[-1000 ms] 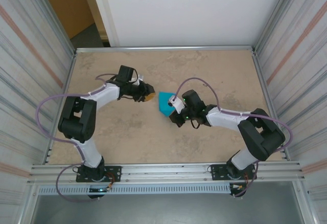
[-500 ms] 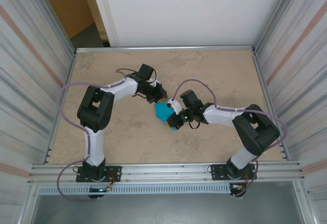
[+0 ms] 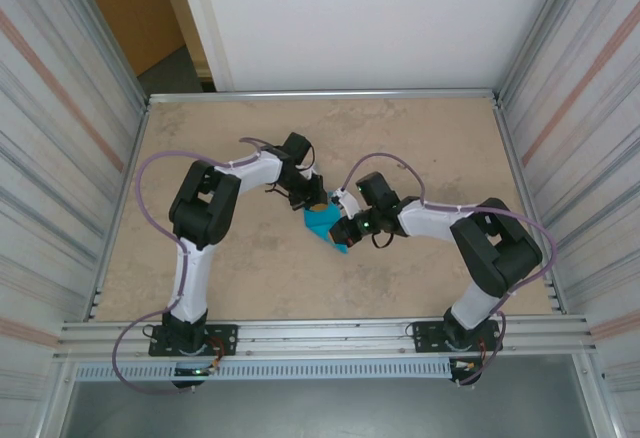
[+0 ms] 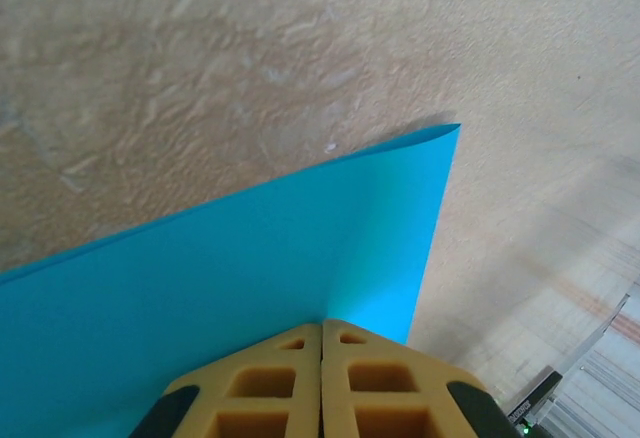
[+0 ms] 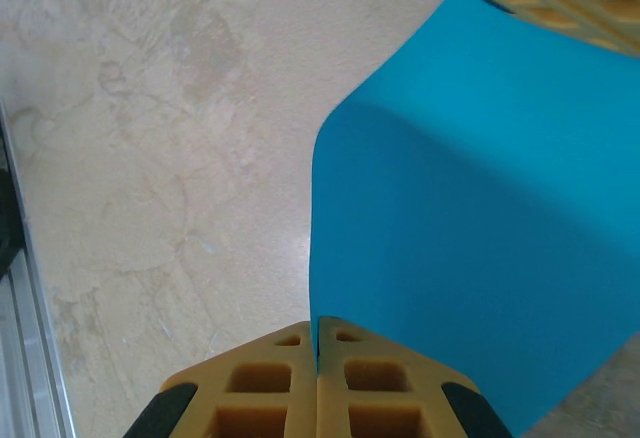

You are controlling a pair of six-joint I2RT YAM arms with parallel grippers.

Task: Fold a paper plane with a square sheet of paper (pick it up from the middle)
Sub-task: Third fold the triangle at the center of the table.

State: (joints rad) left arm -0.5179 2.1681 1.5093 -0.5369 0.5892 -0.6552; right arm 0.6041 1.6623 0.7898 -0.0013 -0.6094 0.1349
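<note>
Left gripper [image 3: 313, 201] clamped on paper [image 3: 322, 221], its 11 o'clock edge | right gripper [image 3: 341, 230] clamped on 4 o'clock edge

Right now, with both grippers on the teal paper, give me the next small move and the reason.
Probably bring the left gripper toward the right gripper to close the fold. Both are shut on separate edges of the square sheet of paper, which bows between them above the table with no crease visible.
</note>
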